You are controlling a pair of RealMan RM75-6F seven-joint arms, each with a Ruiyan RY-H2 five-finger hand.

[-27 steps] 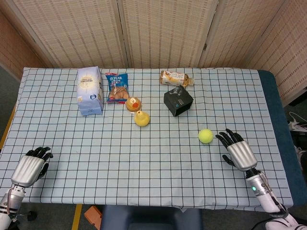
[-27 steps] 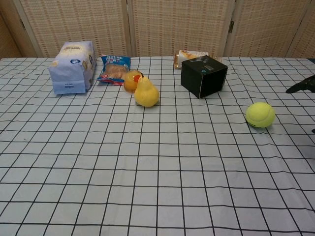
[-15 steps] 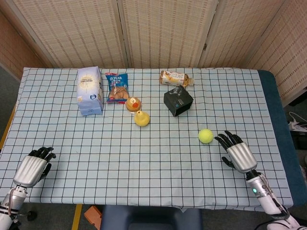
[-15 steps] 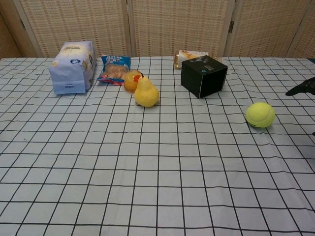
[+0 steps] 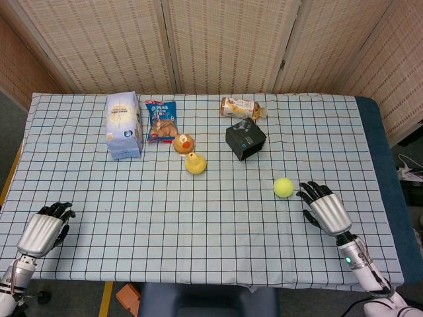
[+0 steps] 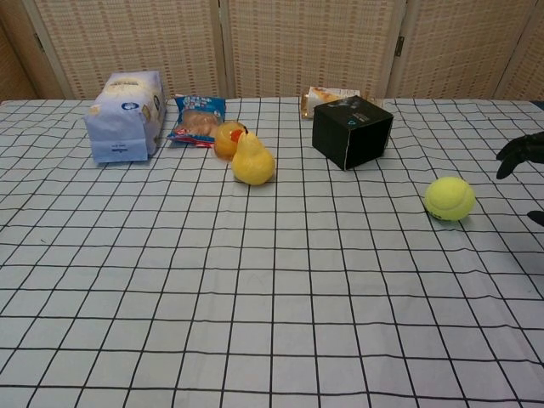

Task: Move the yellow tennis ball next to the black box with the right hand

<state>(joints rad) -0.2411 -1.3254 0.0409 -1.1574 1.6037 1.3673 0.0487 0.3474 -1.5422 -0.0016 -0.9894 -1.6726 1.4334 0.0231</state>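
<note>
The yellow tennis ball (image 5: 283,187) (image 6: 449,198) lies on the checked tablecloth, right of centre and nearer the front than the black box (image 5: 245,139) (image 6: 352,131). A clear gap separates ball and box. My right hand (image 5: 324,207) (image 6: 524,157) hovers just right of the ball, fingers apart and pointing toward it, holding nothing and not touching it. In the chest view only its dark fingertips show at the right edge. My left hand (image 5: 45,226) hovers at the front left corner of the table, fingers curled in, with nothing in it.
Behind the box lies a bottle. A yellow pear (image 5: 195,162) and an orange fruit (image 5: 183,143) sit left of the box. Further left are a blue snack bag (image 5: 161,121) and a pale blue bag (image 5: 123,125). The table edge (image 5: 377,198) runs close to my right hand.
My right hand has edged a little toward the ball, its fingertips showing further into the chest view. The ball has not moved. My left hand has barely shifted.
</note>
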